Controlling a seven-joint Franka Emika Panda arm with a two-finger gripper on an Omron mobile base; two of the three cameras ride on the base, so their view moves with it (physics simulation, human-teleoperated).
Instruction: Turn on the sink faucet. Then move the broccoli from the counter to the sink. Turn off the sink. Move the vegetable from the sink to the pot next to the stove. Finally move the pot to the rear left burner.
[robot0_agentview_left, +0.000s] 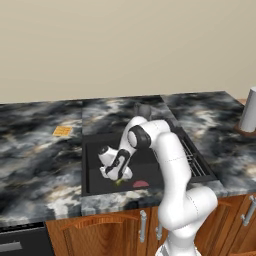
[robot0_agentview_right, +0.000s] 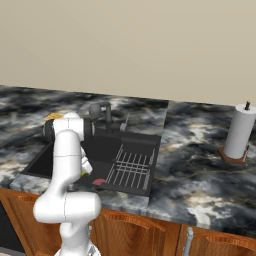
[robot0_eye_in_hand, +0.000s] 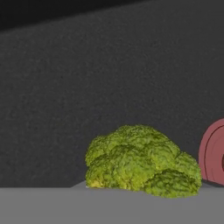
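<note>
A marbled stone table (robot0_agentview_left: 40, 150) holds a large black sink (robot0_agentview_left: 95, 170). The white arm reaches down into the basin, likely to handle the broccoli (robot0_eye_in_hand: 142, 161), which lies on the sink floor beside the round red object. The end effector (robot0_agentview_left: 118, 177) hovers just above the floret; whether it is spread or closed cannot be told.

Matt black sink (robot0_eye_in_hand: 109, 78), bumpy broccoli (robot0_eye_in_hand: 142, 162)
</note>
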